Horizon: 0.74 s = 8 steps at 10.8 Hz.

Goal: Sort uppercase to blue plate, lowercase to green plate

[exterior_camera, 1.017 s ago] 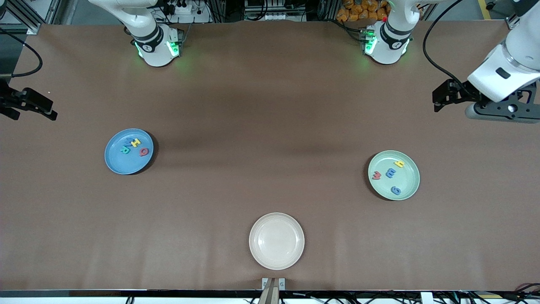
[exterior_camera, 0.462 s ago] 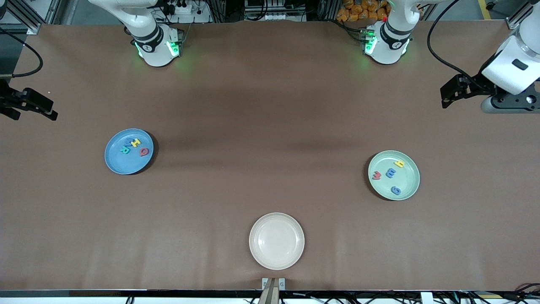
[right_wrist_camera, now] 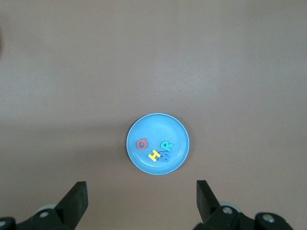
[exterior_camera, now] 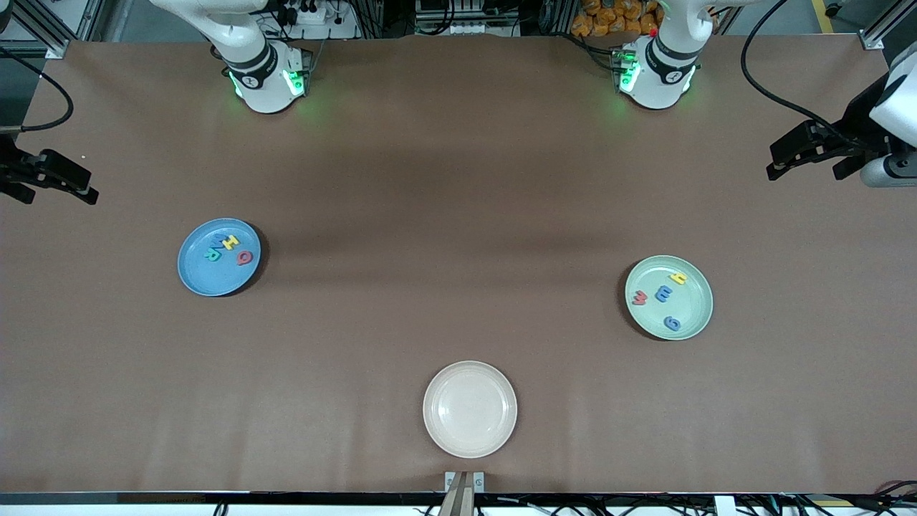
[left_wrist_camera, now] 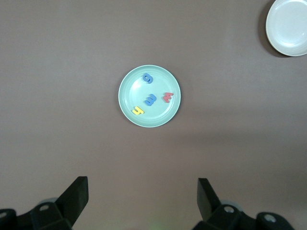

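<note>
The blue plate (exterior_camera: 208,279) lies toward the right arm's end of the table and holds the uppercase letters: yellow H (exterior_camera: 229,241), green R (exterior_camera: 213,253), red Q (exterior_camera: 245,257) and blue N (right_wrist_camera: 165,155). The green plate (exterior_camera: 691,312) lies toward the left arm's end with the lowercase letters: yellow y (exterior_camera: 678,277), blue m (exterior_camera: 664,292), red w (exterior_camera: 639,297) and blue g (exterior_camera: 671,323). My left gripper (exterior_camera: 804,174) hangs open and empty, high over bare table at its own end. My right gripper (exterior_camera: 59,198) waits open and empty over the table's edge at its end.
An empty cream-pink plate (exterior_camera: 469,373) sits near the front edge at mid-table, nearer to the camera than both other plates. Brown mat (exterior_camera: 444,236) covers the whole table. Both arm bases stand along the back edge.
The left arm has drawn its gripper away toward the left arm's end of the table, partly leaving the front view. The right arm, the plates and the letters have not moved.
</note>
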### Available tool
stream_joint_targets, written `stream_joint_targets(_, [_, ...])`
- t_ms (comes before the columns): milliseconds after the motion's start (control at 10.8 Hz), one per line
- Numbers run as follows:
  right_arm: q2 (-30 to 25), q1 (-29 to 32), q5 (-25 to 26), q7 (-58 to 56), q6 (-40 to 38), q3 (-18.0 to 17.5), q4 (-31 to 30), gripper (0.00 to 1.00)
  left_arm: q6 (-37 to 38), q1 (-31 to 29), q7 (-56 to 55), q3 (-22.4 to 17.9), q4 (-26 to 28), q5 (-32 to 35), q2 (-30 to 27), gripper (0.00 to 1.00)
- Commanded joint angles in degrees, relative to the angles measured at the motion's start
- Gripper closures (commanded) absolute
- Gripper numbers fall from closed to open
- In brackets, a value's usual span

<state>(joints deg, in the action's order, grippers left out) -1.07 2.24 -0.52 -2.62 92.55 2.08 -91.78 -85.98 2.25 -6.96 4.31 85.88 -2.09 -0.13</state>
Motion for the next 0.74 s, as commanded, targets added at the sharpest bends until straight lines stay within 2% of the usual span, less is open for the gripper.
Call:
stream_joint_targets(0, [-1.04,0.84,-0.36,0.6,0.09,-0.76,-0.94,0.0,0.38,1.27,-0.33,-0.79,0.96,-1.16,-0.76,0.0])
stream_joint_targets(647, [-1.04,0.75,-0.36,0.43,0.09,-0.76,-0.85,0.0,0.29,2.68,-0.6,-0.7,0.87,3.23,0.12,0.0])
